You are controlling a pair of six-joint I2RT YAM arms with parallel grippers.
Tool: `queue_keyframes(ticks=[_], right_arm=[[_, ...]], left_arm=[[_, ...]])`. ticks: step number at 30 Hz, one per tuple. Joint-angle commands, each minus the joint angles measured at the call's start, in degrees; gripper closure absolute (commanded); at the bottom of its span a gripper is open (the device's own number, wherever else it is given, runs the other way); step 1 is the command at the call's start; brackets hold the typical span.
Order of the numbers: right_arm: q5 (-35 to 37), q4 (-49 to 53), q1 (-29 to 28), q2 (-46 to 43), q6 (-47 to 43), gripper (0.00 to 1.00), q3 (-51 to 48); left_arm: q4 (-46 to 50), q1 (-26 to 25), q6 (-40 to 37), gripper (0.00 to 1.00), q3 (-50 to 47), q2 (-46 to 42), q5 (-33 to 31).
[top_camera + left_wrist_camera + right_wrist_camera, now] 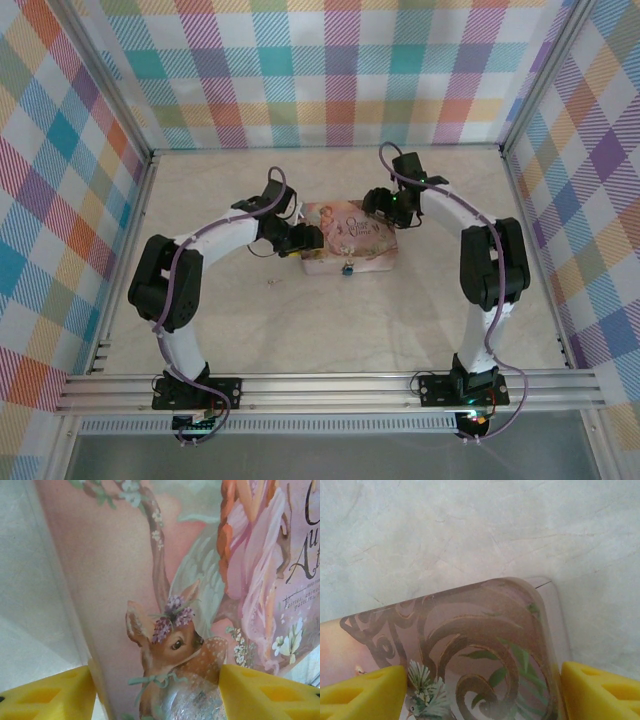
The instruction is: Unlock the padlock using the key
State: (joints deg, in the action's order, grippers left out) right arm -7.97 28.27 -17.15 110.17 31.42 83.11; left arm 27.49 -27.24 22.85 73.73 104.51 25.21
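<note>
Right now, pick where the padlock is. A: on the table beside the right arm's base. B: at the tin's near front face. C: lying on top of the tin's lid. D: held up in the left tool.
B: in the top view the padlock sits against the near front face of the pink tin, just below the lid's edge.

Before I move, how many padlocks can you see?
1: the padlock sits on the near front of the pink tin, about midway along. Others could hide behind the tin.
</note>
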Motion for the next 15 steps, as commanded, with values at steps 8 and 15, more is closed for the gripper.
queue_keyframes(ticks=[8, 15], right_arm=[[-8.99, -1.6, -0.59, -1.7, 0.33, 0.21, -0.62], [-7.69, -0.51, 0.17, -2.24, -0.47, 0.11, 0.12]], left_arm=[[-5.98, -2.55, 0.53, 0.33, 6.75, 4.12, -2.57], [-6.64, -2.55, 2.99, 0.21, 4.42, 2.0, -5.48]])
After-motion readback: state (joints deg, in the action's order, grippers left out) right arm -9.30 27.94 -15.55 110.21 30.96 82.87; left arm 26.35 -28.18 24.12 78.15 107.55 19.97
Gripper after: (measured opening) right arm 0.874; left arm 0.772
